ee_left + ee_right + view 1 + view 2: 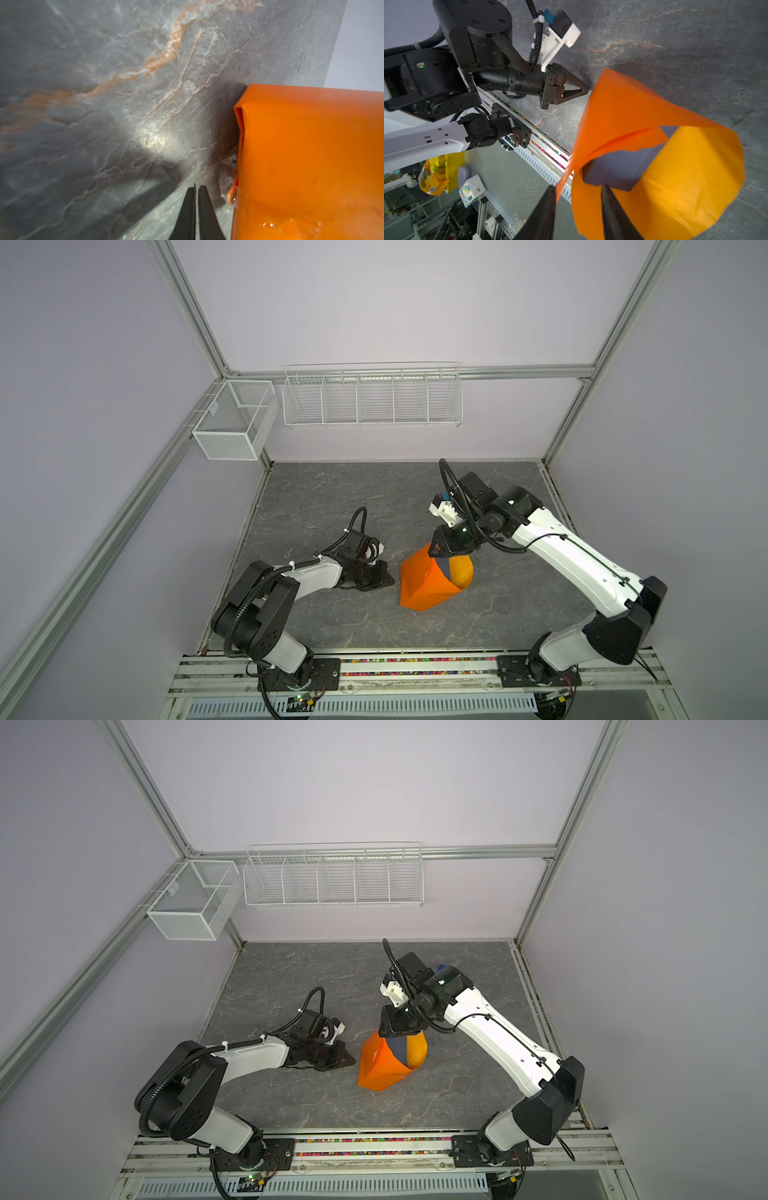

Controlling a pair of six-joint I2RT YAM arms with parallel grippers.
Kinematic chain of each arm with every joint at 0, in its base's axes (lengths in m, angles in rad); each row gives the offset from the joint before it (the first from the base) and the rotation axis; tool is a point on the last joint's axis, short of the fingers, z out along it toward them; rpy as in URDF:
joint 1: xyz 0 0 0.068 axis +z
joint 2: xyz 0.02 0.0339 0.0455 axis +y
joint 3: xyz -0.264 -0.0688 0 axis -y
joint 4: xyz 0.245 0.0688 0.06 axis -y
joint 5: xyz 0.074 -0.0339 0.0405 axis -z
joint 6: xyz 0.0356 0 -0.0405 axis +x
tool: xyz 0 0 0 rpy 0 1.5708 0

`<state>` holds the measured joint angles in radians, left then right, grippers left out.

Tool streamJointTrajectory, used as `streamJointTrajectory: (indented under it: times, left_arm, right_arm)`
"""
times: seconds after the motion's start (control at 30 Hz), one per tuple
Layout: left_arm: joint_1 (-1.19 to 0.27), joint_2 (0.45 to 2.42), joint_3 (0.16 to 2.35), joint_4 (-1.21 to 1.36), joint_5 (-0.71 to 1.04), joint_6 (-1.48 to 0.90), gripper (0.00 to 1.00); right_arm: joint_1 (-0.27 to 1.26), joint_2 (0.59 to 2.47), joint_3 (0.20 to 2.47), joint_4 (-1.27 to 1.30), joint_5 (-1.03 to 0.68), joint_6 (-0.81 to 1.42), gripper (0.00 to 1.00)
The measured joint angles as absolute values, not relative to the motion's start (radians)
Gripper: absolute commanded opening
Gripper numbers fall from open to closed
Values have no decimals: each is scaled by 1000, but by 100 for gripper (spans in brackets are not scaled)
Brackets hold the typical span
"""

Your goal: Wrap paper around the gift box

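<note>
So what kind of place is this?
Probably a robot test booth in a lab: two robot arms at a grey table, a metal frame holding plain walls, and wire baskets hung up behind.

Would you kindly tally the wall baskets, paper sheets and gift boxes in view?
Wall baskets: 2, the mesh basket and the wire rack
Paper sheets: 1, the orange paper
Gift boxes: 1, the navy gift box
Total: 4

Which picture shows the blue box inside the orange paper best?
The right wrist view: it looks into the open end of the paper, where the box shows large and close. Both top views show only a small dark sliver of it. The left wrist view shows only paper, no box.
</note>
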<state>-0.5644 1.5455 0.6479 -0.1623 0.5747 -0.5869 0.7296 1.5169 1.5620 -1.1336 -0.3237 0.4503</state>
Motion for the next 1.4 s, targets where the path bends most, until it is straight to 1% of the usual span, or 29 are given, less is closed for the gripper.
streamJointTrajectory:
  times: [0.1,0.3,0.43,0.63,0.73,0.83,0.9,0.93,1.07,1.13,1.23,1.4]
  left_arm:
    - [-564,1540,648,-171,566,-589,8]
    - [-564,1481,648,-227,510,-589,8]
    - [-564,1443,648,-254,487,-589,9]
    - [-564,1439,649,-271,486,-589,8]
    - [-564,1442,648,-269,487,-589,8]
    - [-564,1449,648,-264,487,-589,7]
    - [-564,1453,648,-261,487,-589,7]
    - [-564,1456,648,-260,487,-589,7]
    - [-564,1466,648,-260,487,-589,6]
    - [-564,1467,648,-260,487,-589,6]
    - [-564,1467,648,-259,487,-589,6]
    - [-564,1467,648,-260,487,-589,4]
  right_arm:
    - [732,1531,1529,-1085,-370,474,40]
    - [769,1567,1532,-1009,-419,514,41]
    - [809,1613,1580,-990,-431,526,44]
    - [879,1694,1683,-976,-450,531,47]
    - [903,1702,1712,-972,-461,533,51]
    - [896,1684,1732,-985,-448,527,51]
    - [880,1662,1736,-1008,-417,519,48]
    - [869,1646,1738,-1032,-389,514,44]
    - [842,1616,1753,-1123,-283,483,24]
    - [842,1617,1752,-1158,-250,470,17]
    - [849,1628,1745,-1183,-231,458,13]
    - [879,1680,1720,-1176,-229,452,11]
